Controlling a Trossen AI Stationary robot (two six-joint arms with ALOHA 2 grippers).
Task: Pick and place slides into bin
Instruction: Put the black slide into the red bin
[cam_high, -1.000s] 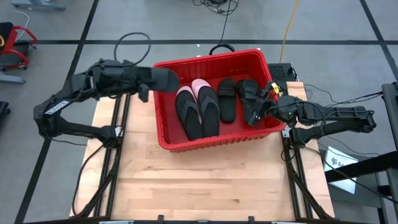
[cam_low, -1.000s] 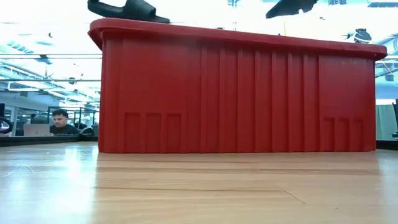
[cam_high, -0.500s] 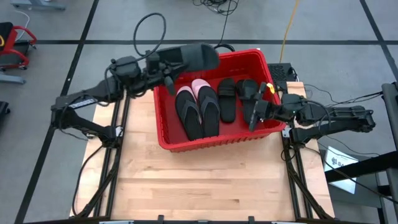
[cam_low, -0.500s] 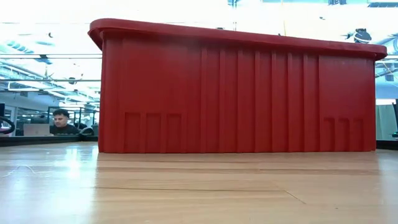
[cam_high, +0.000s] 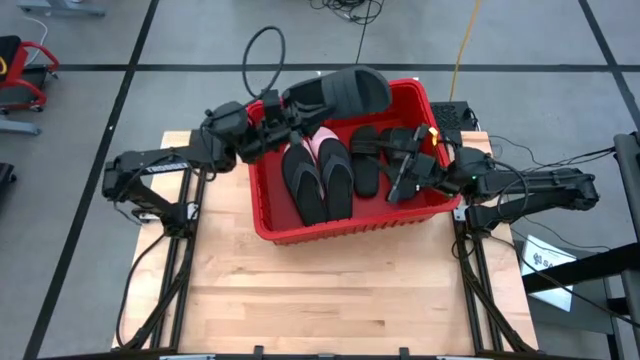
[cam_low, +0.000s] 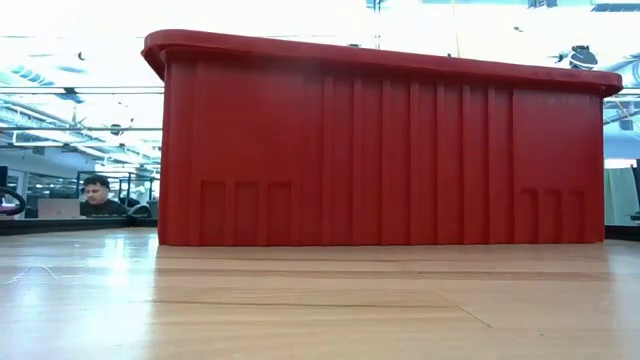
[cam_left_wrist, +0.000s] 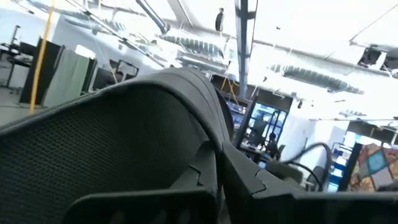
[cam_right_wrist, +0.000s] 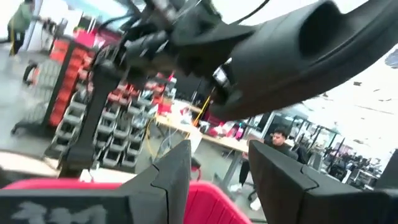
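Observation:
The red bin (cam_high: 268, 222) stands across the table's far half, and its near wall (cam_low: 380, 150) fills the low view. Inside lie two black flip-flops over a pale pink one (cam_high: 322, 137), with black slides to their right. My left gripper (cam_high: 288, 106) is shut on another black slide (cam_high: 345, 90), held above the bin's far left corner. This slide fills the left wrist view (cam_left_wrist: 112, 143) and crosses the top of the right wrist view (cam_right_wrist: 311, 43). My right gripper (cam_high: 403, 180) hovers open over the bin's right part, nothing between its fingers (cam_right_wrist: 168, 180). My left gripper pinches the black slide by its side edge between its two fingers. It comes from the table's left, about level and slanting a little upward, along the slide. The slide juts out beyond the fingers over the bin, clear of everything.
Bare wooden table (cam_high: 330, 300) lies in front of the bin. Cables (cam_high: 262, 45) trail on the floor behind the table. A person (cam_low: 95, 192) sits at a desk far beyond the table.
My left gripper has swung toward the table's right, over the bin's far left corner, tipping its fingers upward. The black slide has gone with it, out of the low view. My right gripper has risen a little over the bin's right part and tipped upward, staying open.

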